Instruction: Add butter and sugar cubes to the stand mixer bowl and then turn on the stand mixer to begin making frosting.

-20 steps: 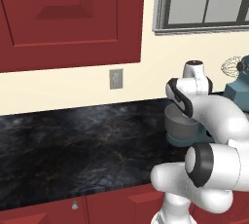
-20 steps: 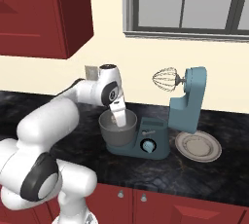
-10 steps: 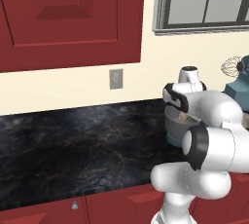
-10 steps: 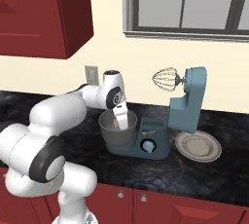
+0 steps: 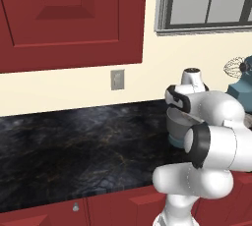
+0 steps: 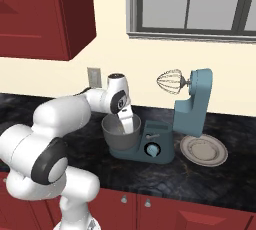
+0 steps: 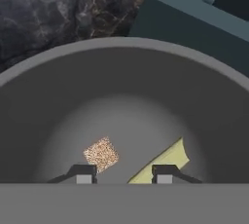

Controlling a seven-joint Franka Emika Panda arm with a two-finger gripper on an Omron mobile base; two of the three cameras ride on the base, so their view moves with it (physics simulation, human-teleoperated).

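Tan sugar cube (image 7: 101,154) lies free in bowl (image 7: 121,72) just beyond spread fingertips (image 7: 83,173), butter (image 7: 165,162) lying diagonally to its right.

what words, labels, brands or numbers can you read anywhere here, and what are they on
None: no readable text.
stand mixer: no brand or lettering shows; its blue dial carries no readable marks.
stand mixer bowl: plain grey, no print.
butter and sugar cube: unmarked.
wall outlet: blank plate.
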